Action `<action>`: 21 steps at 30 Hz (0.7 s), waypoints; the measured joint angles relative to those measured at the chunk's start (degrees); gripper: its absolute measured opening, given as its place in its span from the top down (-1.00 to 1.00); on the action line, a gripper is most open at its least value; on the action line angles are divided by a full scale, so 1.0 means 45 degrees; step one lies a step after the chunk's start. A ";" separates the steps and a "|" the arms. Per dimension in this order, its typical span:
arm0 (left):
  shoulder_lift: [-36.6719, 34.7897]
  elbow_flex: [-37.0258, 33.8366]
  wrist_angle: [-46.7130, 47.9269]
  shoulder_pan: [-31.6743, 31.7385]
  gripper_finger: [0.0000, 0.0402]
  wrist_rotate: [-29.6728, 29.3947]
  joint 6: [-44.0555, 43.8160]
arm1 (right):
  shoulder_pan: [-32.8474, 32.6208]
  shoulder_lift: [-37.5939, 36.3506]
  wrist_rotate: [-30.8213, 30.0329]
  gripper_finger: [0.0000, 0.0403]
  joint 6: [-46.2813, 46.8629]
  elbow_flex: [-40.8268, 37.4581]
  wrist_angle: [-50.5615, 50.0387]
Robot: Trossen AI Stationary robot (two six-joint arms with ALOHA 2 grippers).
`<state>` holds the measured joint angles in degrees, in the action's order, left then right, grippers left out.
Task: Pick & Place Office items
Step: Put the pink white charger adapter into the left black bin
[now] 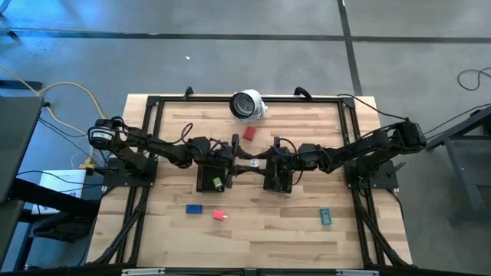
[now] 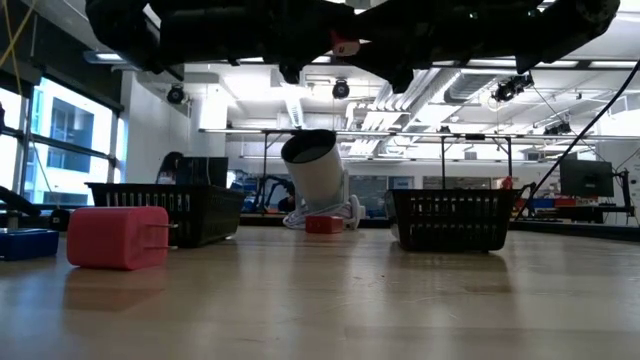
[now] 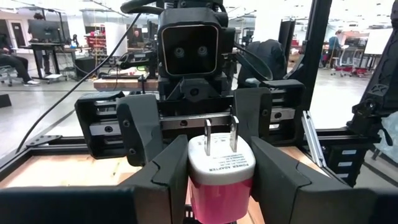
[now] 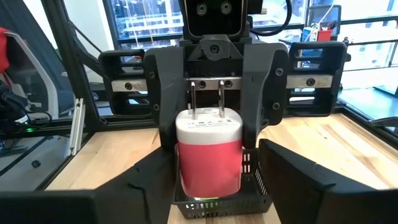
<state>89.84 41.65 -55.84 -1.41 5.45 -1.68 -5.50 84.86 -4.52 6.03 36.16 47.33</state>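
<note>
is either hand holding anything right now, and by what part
The left hand holds the power adapter by the sides of its pink body, prongs free. The right hand is open, holding nothing.

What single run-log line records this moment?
left gripper: shut on pink adapter | right gripper: open, facing it | adapter: midair

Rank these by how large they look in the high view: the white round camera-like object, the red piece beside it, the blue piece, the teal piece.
1. White round camera-like object
2. Teal piece and blue piece: too alike to rank
3. Red piece
</note>
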 joint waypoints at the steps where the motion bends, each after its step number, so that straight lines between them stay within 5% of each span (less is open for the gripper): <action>1: 0.0000 0.0000 0.0036 0.0000 0.35 0.0000 0.0034 | 0.0000 0.0000 -0.0050 -0.06 0.0028 0.0000 -0.0008; 21: -0.1471 -0.0010 0.2896 0.0000 0.35 -0.0005 0.0856 | 0.0000 -0.0010 -0.0684 -0.37 -0.0052 0.0000 -0.0075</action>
<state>83.22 41.60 -42.80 -1.41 5.43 2.17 -5.50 84.82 -7.60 5.79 36.16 47.00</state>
